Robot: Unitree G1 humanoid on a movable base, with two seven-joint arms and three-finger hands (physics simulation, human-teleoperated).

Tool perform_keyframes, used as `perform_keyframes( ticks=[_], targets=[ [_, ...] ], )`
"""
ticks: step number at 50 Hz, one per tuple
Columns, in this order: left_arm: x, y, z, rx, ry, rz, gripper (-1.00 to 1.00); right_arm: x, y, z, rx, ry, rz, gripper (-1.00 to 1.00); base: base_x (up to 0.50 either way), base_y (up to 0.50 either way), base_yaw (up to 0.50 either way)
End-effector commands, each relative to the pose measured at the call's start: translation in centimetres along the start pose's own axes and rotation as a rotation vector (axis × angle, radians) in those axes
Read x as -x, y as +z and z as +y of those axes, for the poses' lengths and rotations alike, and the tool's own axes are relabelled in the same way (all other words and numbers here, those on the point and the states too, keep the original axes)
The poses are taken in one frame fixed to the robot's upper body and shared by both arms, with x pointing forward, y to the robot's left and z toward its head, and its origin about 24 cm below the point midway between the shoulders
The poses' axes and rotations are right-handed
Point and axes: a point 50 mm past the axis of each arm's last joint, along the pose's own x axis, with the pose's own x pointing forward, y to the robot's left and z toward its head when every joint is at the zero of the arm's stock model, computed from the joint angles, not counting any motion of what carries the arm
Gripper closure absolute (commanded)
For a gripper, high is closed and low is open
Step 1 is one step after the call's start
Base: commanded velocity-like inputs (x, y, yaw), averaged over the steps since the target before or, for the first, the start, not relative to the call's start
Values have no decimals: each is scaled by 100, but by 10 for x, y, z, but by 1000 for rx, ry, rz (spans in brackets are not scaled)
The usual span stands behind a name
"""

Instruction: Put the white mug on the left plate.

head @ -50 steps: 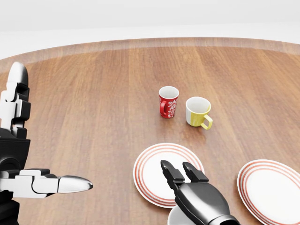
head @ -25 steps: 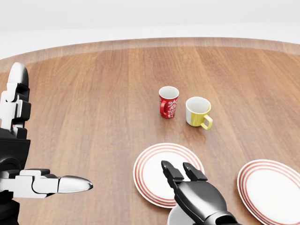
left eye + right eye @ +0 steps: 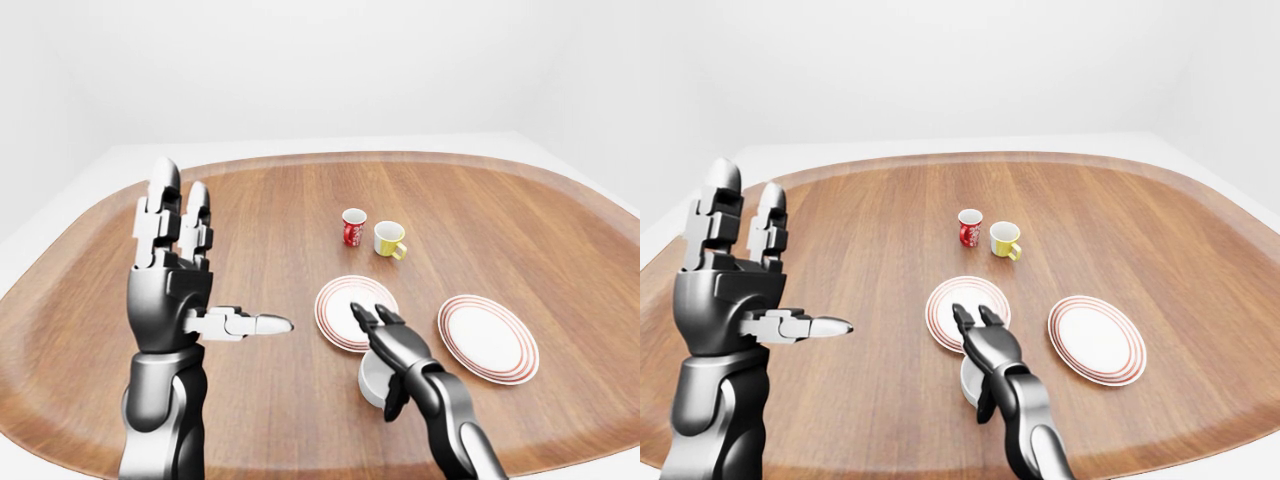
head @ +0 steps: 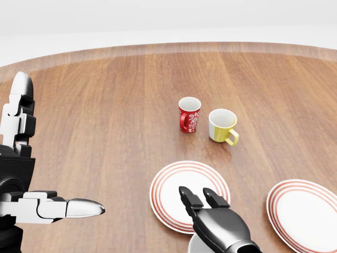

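Across the wide, rounded wooden table (image 3: 300, 210) we see warm brown planks running away from us, ringed by a pale floor and plain white walls. At roughly six o'clock in the left-eye view sits the white mug (image 3: 373, 380), resting on the wood just beside the near rim of the left plate (image 3: 335, 310), not on it. Our right robot hand (image 3: 385, 345) lies over the mug, two fingers (image 3: 361, 318) pointing toward the plate and the thumb down the mug's side; whether they truly clench it we cannot tell. Our left robot hand (image 3: 172, 265) stands raised at nine o'clock, released, fingers upright and thumb stretched sideways. A second striped plate (image 3: 488, 338) lies at four o'clock. Toward twelve o'clock stand a red mug (image 3: 353, 227) and a yellow mug (image 3: 389, 239), close together.
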Motion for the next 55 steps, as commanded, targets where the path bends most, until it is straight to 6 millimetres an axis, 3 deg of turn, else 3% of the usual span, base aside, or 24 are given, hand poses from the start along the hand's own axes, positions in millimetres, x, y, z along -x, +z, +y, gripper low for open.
perform_keyframes(
  ticks=[1,28,55],
  targets=[
    [0,-1,0,1,0,4,-100,-3,-2,5,4,14,7,-100,0,0,0],
    [1,-2,0,1,0,9,-100,-14,-8,16,13,64,33,-100,0,0,0],
    [1,-2,0,2,2,11,-100,-12,-6,21,47,91,8,-100,0,0,0]
  ],
)
